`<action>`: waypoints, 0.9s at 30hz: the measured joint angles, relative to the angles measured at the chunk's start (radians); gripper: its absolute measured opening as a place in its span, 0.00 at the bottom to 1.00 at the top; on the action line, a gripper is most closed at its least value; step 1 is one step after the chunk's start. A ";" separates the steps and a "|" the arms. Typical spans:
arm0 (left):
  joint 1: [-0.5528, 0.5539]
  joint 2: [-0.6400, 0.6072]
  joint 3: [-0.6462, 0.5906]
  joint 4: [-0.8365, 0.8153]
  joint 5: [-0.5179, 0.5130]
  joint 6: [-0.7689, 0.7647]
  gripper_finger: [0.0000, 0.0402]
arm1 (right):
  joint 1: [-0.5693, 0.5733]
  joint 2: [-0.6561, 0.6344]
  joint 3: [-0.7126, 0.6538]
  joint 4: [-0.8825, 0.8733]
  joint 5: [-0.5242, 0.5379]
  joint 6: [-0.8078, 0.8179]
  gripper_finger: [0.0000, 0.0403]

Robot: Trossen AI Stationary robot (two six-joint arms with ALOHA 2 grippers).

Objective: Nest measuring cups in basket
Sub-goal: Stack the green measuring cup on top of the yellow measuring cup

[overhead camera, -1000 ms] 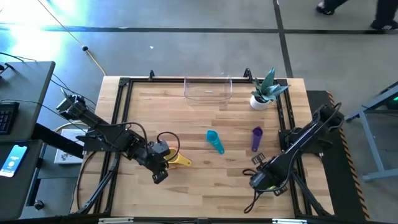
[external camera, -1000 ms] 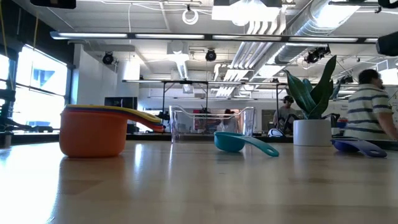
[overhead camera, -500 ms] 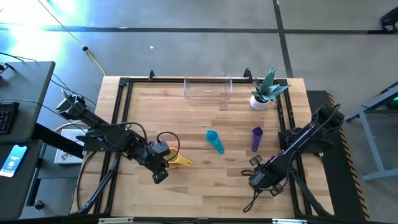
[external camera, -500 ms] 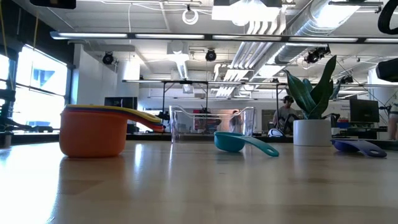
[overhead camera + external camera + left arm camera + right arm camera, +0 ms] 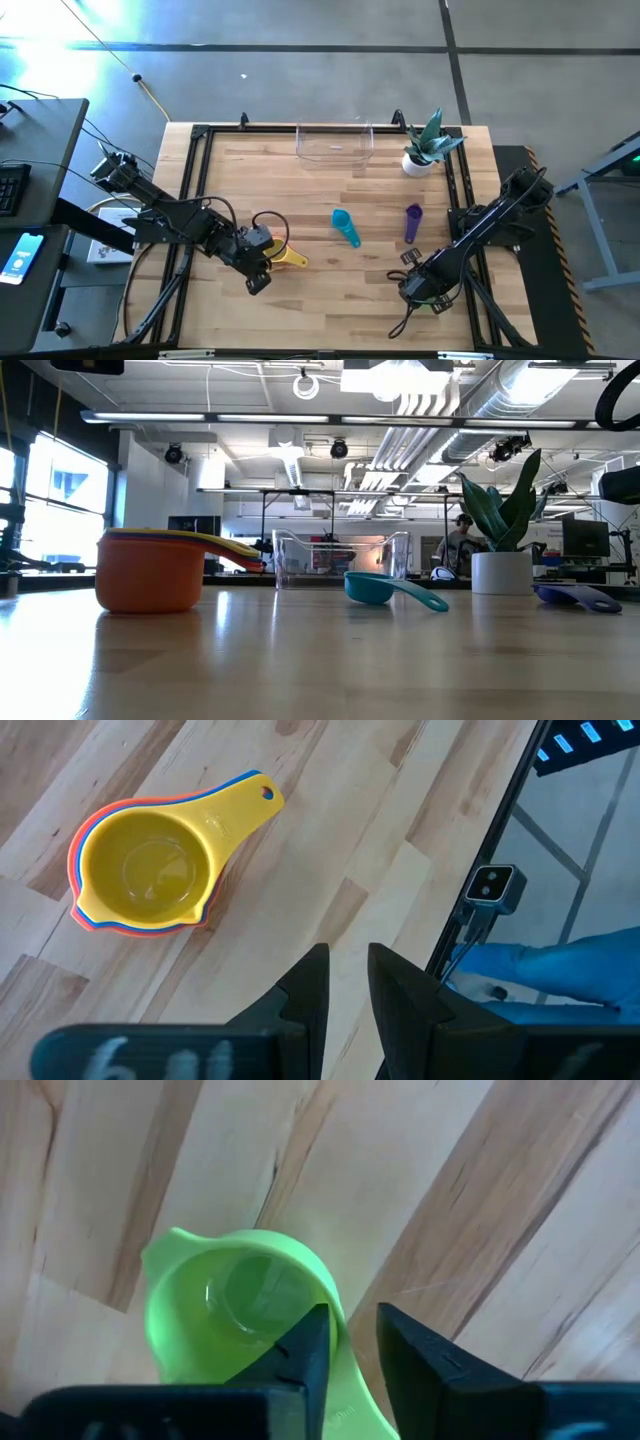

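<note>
A green measuring cup point(image 5: 225, 1315) sits mouth up on the table under my right gripper point(image 5: 352, 1320), near the table's front right. The open fingers point down, one inside the bowl and one outside, beside the handle root. A nested stack with a yellow cup on top point(image 5: 150, 870) rests on the orange cup's base point(image 5: 150, 575), front left. My left gripper point(image 5: 348, 970) hovers beside it, narrowly open, holding nothing. A teal cup point(image 5: 345, 227) and a purple cup point(image 5: 413, 222) lie mid-table. The clear basket point(image 5: 334, 143) stands at the far edge. My right gripper comes from above, pointing down, and straddles the green cup's wall by the handle root point(image 5: 338, 1330). One finger point(image 5: 305, 1345) is over the bowl's inside, the other point(image 5: 420, 1350) outside. Bare wood shows in the gap; I cannot tell whether either finger touches the wall.
A small white pot with a plant point(image 5: 420, 155) stands at the far right, next to the basket. A black frame rail point(image 5: 185, 200) runs along the table's edges. Bare wood lies between the stack and the teal cup.
My right gripper has sunk toward the table over the green cup. The cups and the basket have kept their places.
</note>
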 joint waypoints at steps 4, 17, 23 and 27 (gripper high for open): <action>0.000 0.000 0.000 0.000 0.000 0.000 0.16 | 0.000 0.000 0.000 0.000 -0.002 0.010 0.13; 0.000 0.000 0.000 -0.001 -0.002 0.008 0.16 | -0.014 0.000 0.001 -0.003 -0.013 0.172 0.01; 0.000 0.000 0.000 -0.040 -0.002 0.049 0.16 | -0.036 0.000 0.050 -0.011 -0.036 0.286 0.00; 0.000 0.000 0.000 -0.123 -0.002 0.074 0.16 | -0.056 0.000 0.105 -0.009 -0.037 0.383 0.00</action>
